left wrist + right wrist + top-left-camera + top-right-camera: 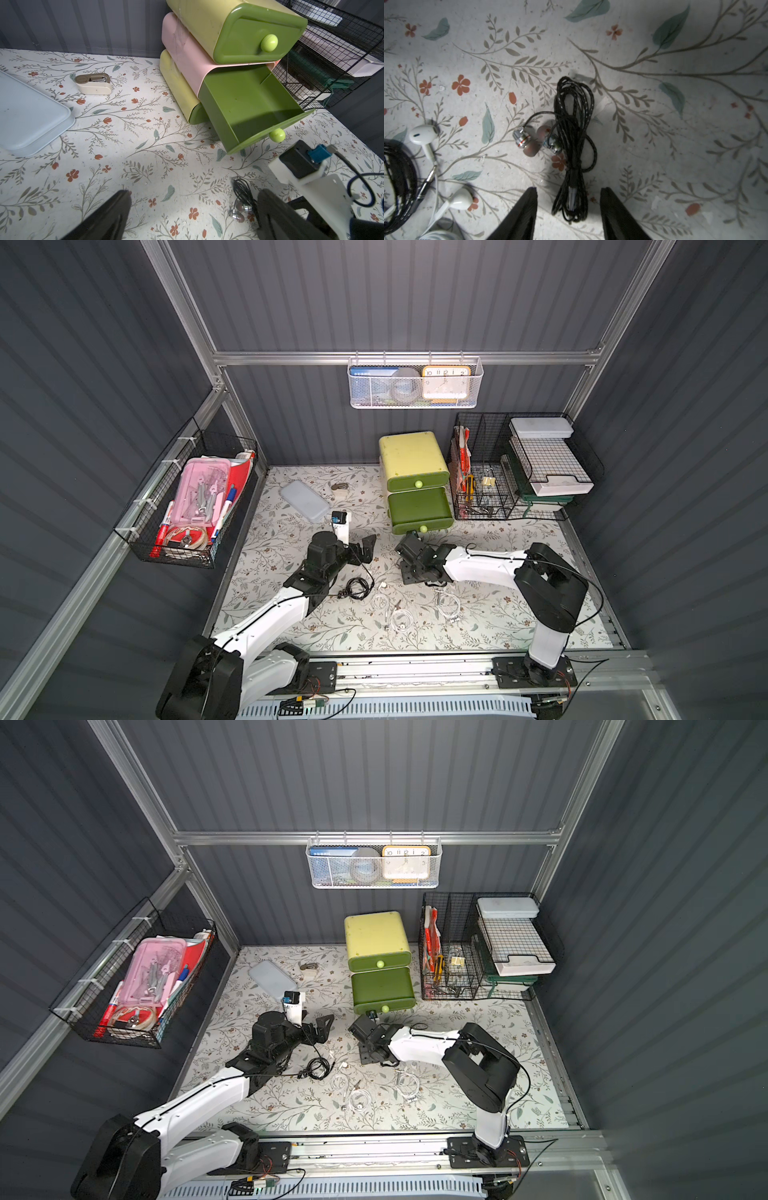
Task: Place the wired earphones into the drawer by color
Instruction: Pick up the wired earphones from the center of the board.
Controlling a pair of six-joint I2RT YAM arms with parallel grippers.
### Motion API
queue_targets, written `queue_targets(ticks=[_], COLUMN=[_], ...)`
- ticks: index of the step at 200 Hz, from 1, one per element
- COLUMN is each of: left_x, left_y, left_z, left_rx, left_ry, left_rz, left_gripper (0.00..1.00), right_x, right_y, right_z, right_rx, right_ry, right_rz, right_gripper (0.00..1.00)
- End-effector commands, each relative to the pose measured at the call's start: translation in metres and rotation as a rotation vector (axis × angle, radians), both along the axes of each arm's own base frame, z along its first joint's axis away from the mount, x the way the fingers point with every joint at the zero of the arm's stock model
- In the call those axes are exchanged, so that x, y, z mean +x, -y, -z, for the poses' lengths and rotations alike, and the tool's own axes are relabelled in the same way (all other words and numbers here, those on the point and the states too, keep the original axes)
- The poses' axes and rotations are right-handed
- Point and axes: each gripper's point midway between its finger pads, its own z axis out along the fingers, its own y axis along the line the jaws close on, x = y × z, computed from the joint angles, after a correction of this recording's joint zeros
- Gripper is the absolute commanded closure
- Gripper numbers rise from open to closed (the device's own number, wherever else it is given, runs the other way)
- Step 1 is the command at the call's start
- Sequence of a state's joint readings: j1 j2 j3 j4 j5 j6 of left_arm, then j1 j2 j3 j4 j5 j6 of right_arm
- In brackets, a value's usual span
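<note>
Covering the table [519,614] is a pale sheet printed with grey twigs, teal leaves and small red flowers, scuffed in places. Ribbed dark grey walls framed by aluminium rails close it in on three sides. The drawers [413,472] stand at the back against the wall. They are three stacked shells, yellow, pink and yellow, with green fronts and pale green knobs. The top one is shut, and the middle drawer [249,108] is pulled out.

Above the drawers a white basket [361,400] hangs from the rear rail with a clock [446,381] in it. Just right of the drawers sits a wire rack [482,439] of trays. Left of the drawers lie a beige gadget [340,488] and, farther out, a blue-grey lid [304,501]. Farther left still, a black basket [145,549] hangs on the side wall, holding a pink case [203,485] and markers [165,522].

The earphones lie on the table in front of the drawers, toward the arms' bases. One black coil [573,133] lies just in front of the middle drawer, under the right pincer [569,191]. Its jaws stand apart, one on each side of the coil's end, clear of it. A second black coil [357,587] lies farther out to the left, and the white coils [449,605] lie to the right of it, nearer the arms' bases. The left pincer [194,193] hovers front-left of the drawers, jaws wide apart over bare table.
</note>
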State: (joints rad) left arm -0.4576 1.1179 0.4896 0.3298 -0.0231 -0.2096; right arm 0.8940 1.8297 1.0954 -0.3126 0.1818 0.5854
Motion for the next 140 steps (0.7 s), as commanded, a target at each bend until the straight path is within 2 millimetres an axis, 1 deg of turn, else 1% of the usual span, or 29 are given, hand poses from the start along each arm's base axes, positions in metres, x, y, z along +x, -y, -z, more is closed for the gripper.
queue_targets(ticks=[1,48,140], left_x=[0.001,0.001,0.002], left_y=[0.001,0.000,0.002], left_z=[-0.010,-0.009,-0.008], left_rx=[-0.004,-0.003,-0.004], left_ry=[0.032,0.029,0.028], left_rz=[0.005,0.004,0.008], left_gripper=[0.01,0.01,0.01], right_x=[0.002,0.002,0.001], right_y=[0.000,0.002,0.004], right_z=[0.002,0.007,0.011], right_rx=[-0.031,-0.050,-0.062], right_ry=[0.003,-0.003,-0.017], right_rz=[0.001,0.008,0.009], right_gripper=[0.48,0.55,0.76])
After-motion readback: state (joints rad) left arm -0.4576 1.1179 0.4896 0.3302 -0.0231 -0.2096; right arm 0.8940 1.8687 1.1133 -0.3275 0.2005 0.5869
